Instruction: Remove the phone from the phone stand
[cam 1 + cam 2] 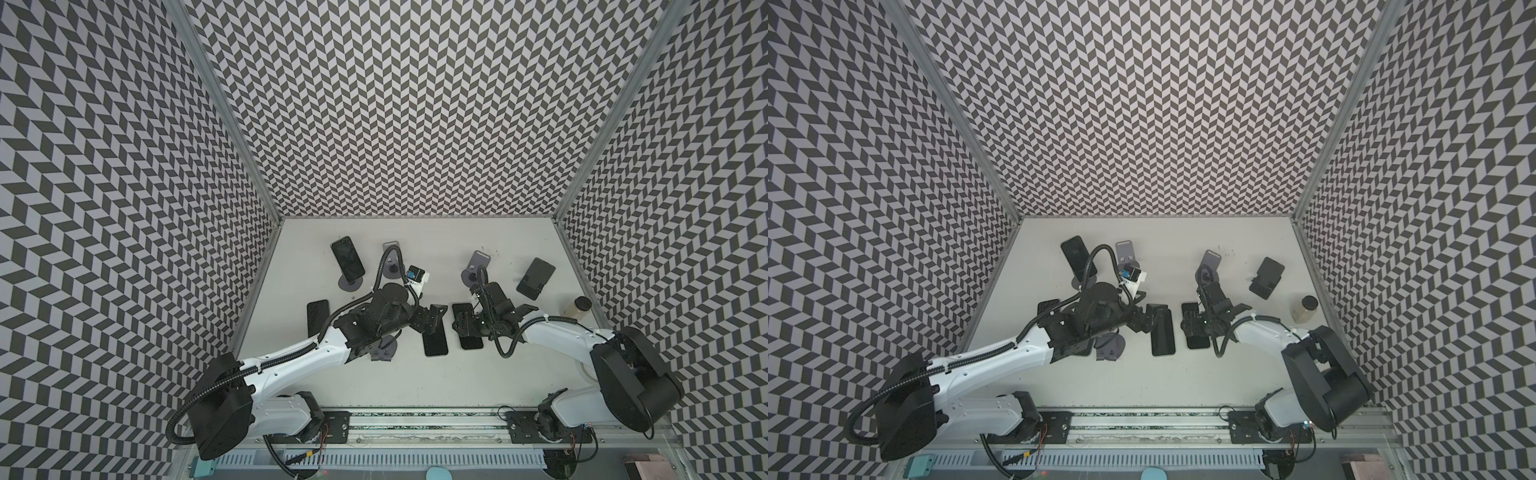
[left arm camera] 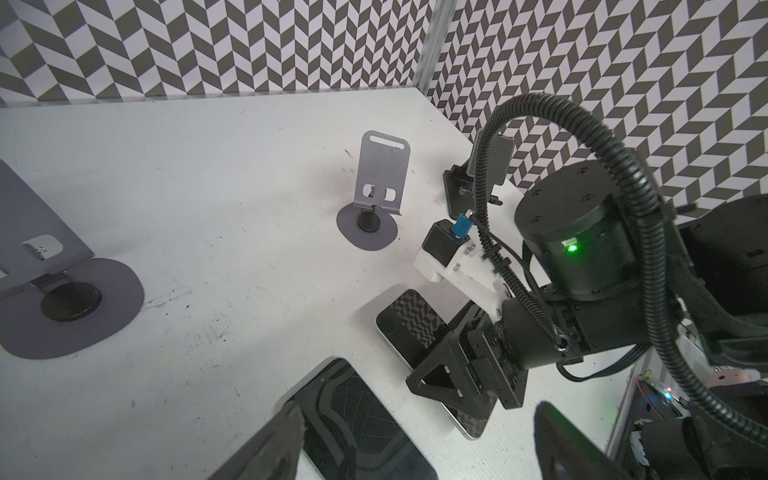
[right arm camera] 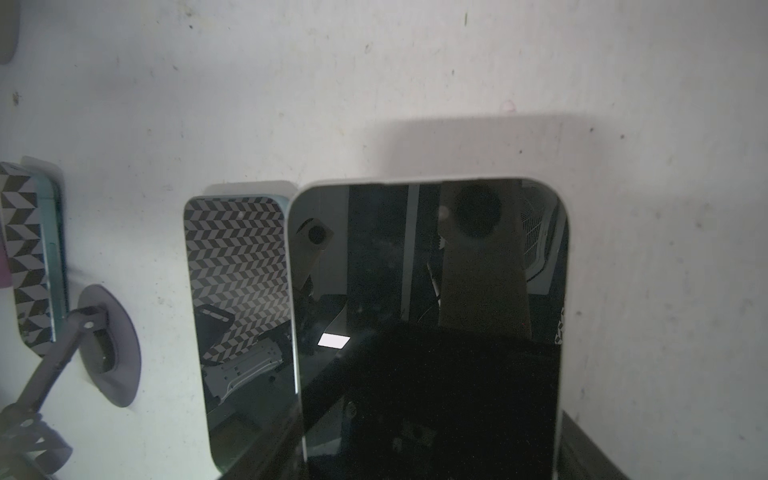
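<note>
A dark phone (image 1: 347,258) leans on a grey phone stand (image 1: 351,285) at the back left, and no gripper touches it. My right gripper (image 1: 465,328) is shut across the width of another dark phone (image 3: 428,291) lying low on the table right of centre; the left wrist view shows its fingers (image 2: 453,374) clamping that phone (image 2: 411,324). My left gripper (image 1: 430,322) hangs open over a third phone (image 2: 365,419) that lies flat between its spread fingers (image 2: 270,449).
Two empty grey stands (image 1: 392,266) (image 1: 476,266) stand at the back, and a third (image 1: 384,350) sits by the left arm. A black stand (image 1: 536,278) and a bottle (image 1: 577,309) are at the right. Another phone (image 1: 318,316) lies flat at the left.
</note>
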